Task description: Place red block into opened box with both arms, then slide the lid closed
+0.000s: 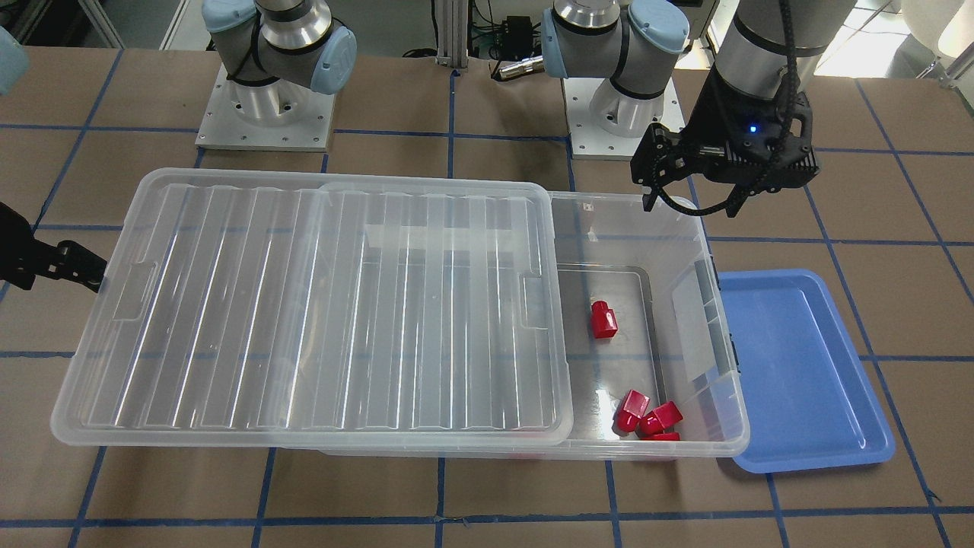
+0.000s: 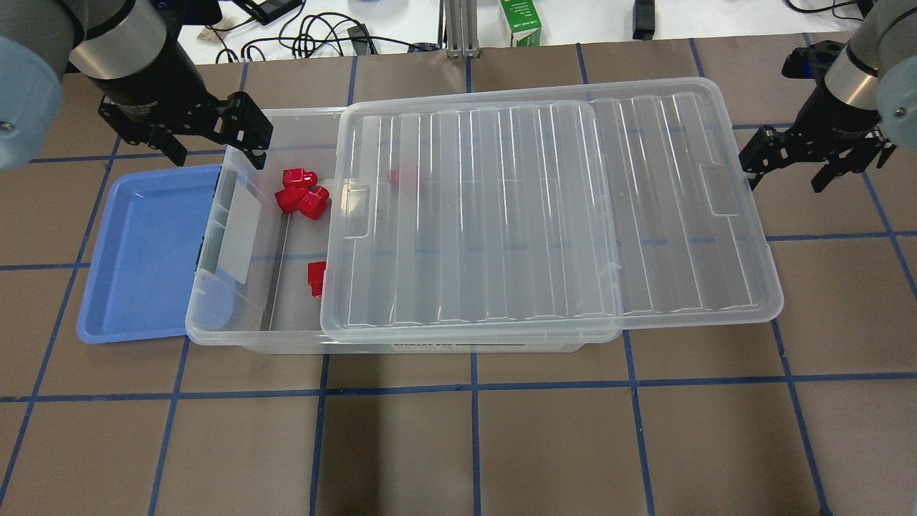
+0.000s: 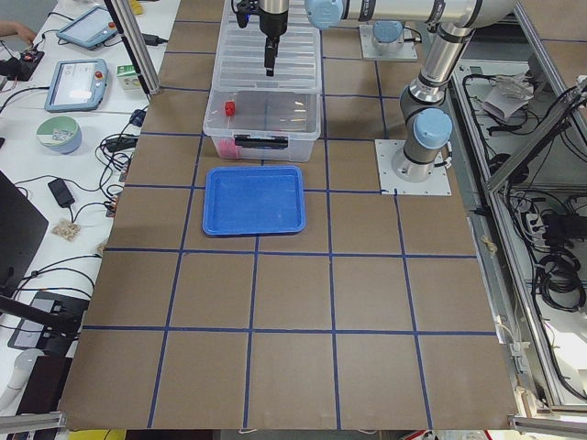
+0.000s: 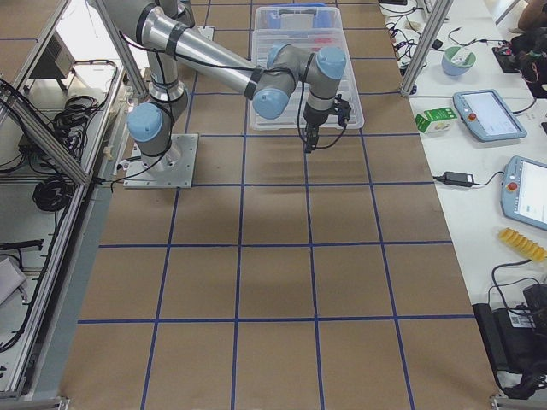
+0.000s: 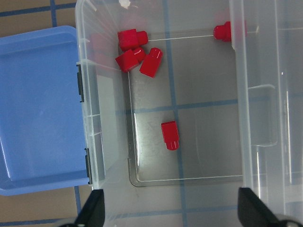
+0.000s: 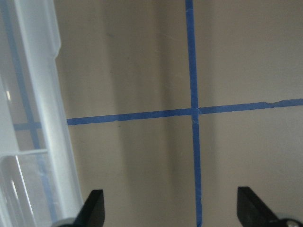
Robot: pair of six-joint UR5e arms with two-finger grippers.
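The clear box [image 2: 215, 315] lies across the table with its ribbed lid [image 2: 544, 215] slid partway, leaving the end at my left uncovered. On the bare floor there, one red block [image 1: 604, 319] [image 5: 170, 135] lies alone. Three more red blocks [image 2: 301, 195] cluster in a corner, and another [image 2: 402, 177] shows through the lid. My left gripper [image 2: 215, 152] [image 5: 173, 210] hovers open and empty over the box's open end. My right gripper [image 2: 784, 179] [image 6: 171, 210] is open and empty beside the lid's far short end, a finger touching it.
A shallow blue tray [image 2: 143, 251] [image 1: 799, 365] sits against the box's open end, holding nothing. Brown table with blue tape lines [image 6: 194, 111] lies under the right gripper. Both arm bases [image 1: 266, 106] stand behind the box.
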